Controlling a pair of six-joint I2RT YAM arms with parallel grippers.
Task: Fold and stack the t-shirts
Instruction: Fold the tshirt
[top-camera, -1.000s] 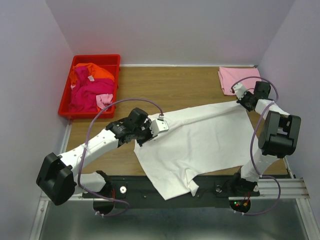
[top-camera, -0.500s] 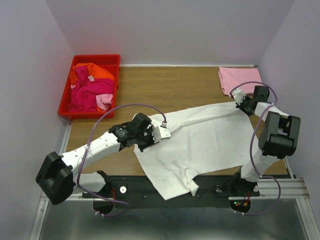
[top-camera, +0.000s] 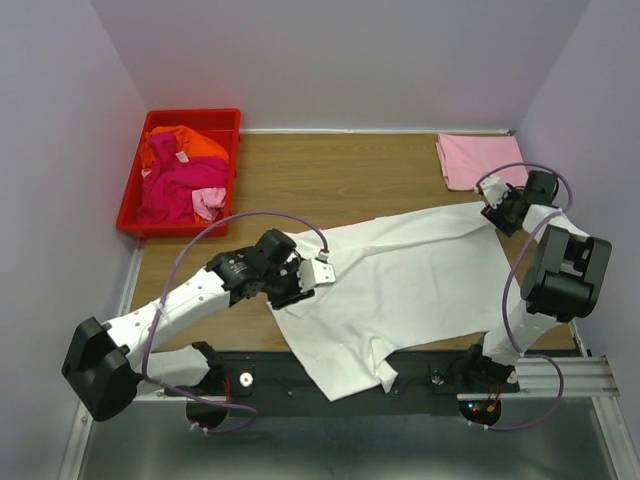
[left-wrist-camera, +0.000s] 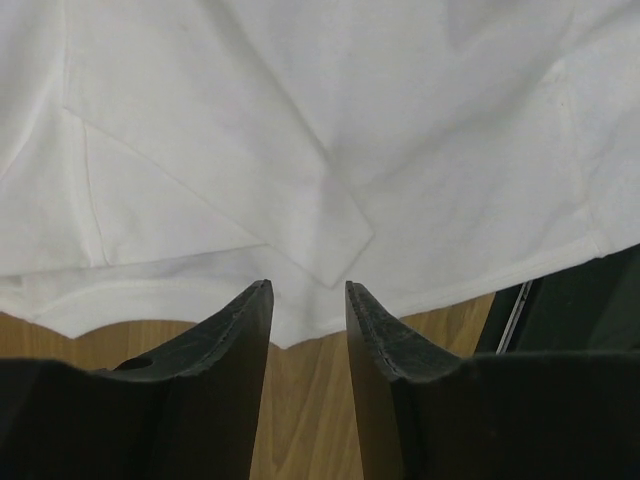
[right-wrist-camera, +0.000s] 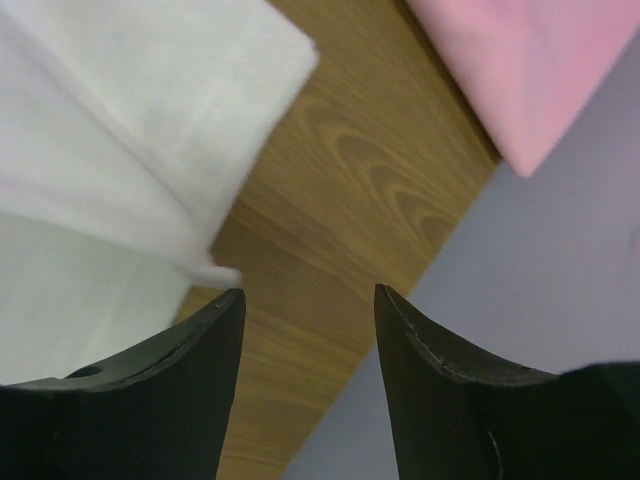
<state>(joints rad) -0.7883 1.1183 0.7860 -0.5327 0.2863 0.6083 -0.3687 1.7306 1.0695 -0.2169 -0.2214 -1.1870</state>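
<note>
Left gripper (left-wrist-camera: 308, 290) parted over white t-shirt (left-wrist-camera: 300, 120) hem.

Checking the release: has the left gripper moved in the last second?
Yes. The left gripper has drifted down the top view, farther from the red bin, and stands open over the white t-shirt.

Two arms seen from above: left arm (top-camera: 180, 300) and right arm (top-camera: 507, 325), each built of white tubular links joined by blocky black joint housings (top-camera: 98, 368). A grey-purple cable (top-camera: 205, 238) loops along each arm. Both are mounted on a black base rail (top-camera: 270, 375) at the bottom of the frame (small red lights (top-camera: 487, 408) at lower right). Wrist views: left fingers (left-wrist-camera: 225, 345) and right fingers (right-wrist-camera: 445, 355), matt black, tapering, with finely ribbed inner edges.
</note>
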